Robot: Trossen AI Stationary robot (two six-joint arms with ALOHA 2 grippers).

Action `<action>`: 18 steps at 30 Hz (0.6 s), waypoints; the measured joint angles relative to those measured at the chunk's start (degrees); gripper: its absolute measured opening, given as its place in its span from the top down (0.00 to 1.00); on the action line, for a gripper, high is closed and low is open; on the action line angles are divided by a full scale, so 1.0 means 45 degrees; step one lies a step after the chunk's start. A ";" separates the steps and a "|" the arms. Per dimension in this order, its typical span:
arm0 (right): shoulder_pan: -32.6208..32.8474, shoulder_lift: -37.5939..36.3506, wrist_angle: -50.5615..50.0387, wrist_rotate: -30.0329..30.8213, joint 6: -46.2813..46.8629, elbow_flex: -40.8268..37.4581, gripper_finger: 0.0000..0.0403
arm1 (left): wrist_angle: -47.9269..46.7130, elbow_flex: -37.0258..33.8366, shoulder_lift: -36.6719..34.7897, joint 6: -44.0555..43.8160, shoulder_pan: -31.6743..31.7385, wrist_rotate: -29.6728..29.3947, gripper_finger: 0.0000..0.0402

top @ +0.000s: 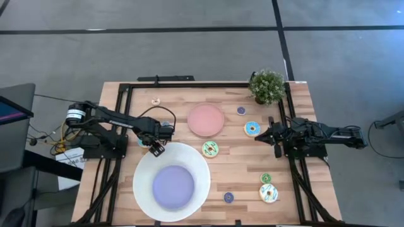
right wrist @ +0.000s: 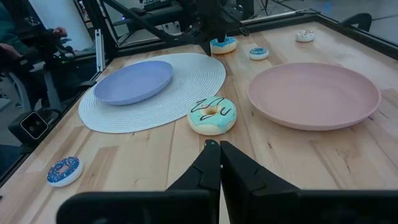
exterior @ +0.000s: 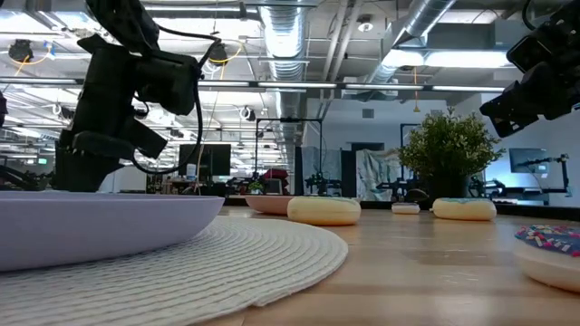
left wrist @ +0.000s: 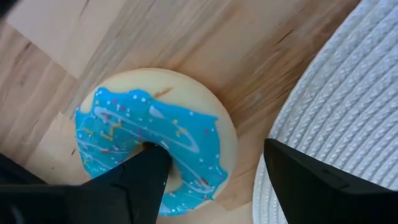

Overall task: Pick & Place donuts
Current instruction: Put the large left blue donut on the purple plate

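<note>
Left end effector (left wrist: 211,174) is down low at the tabletop (top: 297,170), fingers spread wide, straddling one side of a blue donut (left wrist: 149,149): one finger (left wrist: 140,180) sits over the hole, the other (left wrist: 311,180) is outside the ring by the woven white mat (left wrist: 336,106). The fingers are not squeezed onto it; the donut lies flat on the wood, just off the mat's edge. In the high view that spot is at the mat's 10 o'clock, with the left end effector (top: 154,149) covering the donut.

The mat (top: 142,183) carries a lavender plate (top: 172,186) and presses close on the working side. At the mat's 1 o'clock sits a green donut (top: 210,149), and beyond it, at 12, the pink plate (top: 206,119).

Right end effector (top: 259,137) waits at the tabletop's 3 o'clock side, fingers pressed fully together, holding nothing. Near it, toward the pink plate, lies another blue donut (top: 252,128), with a small purple one (top: 241,110) beyond it. A potted plant (top: 266,86) stands at the 1 o'clock corner. Toward 5 o'clock: a small green donut (top: 266,178), a sprinkled white donut (top: 269,193), and a small blue one (top: 228,197). A small cream donut (top: 155,101) rests at 11 o'clock.
</note>
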 joint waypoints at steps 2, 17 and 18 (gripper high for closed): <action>-0.0003 -0.0002 0.0000 0.0000 -0.0001 0.0003 1.00 | -0.0005 0.0000 0.0005 0.0005 0.0000 -0.0005 0.41; 0.0000 0.0002 0.0000 0.0000 0.0000 0.0000 1.00 | 0.0010 0.0000 0.0010 -0.0010 0.0000 -0.0022 0.66; 0.0000 0.0001 0.0000 -0.0004 0.0000 0.0000 1.00 | 0.0010 0.0000 0.0010 -0.0010 0.0000 -0.0053 0.67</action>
